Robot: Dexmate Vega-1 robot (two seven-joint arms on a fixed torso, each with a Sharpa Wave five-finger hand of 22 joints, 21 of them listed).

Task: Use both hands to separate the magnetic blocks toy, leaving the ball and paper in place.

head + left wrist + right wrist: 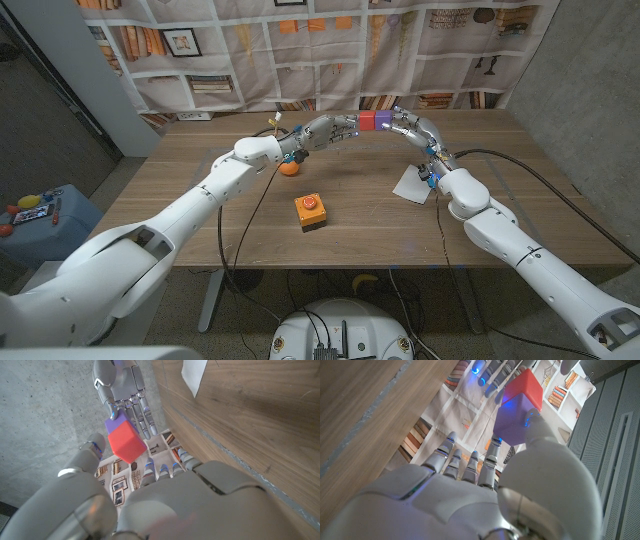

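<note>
Nearest me on the table (240,240): orange box with red button (310,212). Further back, orange ball (288,168) by my left arm, white paper (411,184) by my right. Far end, lifted above the tabletop: my left hand (325,130) is open at the red block (366,121), my right hand (412,126) grips the purple block (382,119); blocks touching, joined.

An orange box with a red button (310,211) sits on the wooden table (200,235). Behind the table hangs a bookshelf-printed curtain (250,45).
</note>
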